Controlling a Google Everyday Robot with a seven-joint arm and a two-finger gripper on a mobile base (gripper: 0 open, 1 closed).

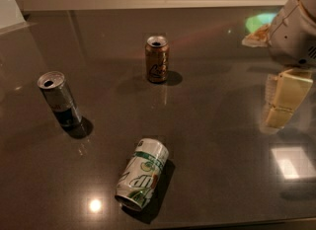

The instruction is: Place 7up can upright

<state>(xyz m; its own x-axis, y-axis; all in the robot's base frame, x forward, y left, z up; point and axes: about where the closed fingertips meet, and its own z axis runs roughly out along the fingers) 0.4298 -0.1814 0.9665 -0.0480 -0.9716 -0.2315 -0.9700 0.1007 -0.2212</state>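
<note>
Hand (282, 99) at right edge over the bench (212, 135); open. 7up can (143, 173) lies on its side near the front edge, well apart from the hand. Likely light, thin-walled, slick (rolls if nudged, dents if squeezed). Take it across mid-body, square to its axis.

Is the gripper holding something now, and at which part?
Nothing. The gripper is at the right edge, apart from the 7up can, which lies on its side.
</note>
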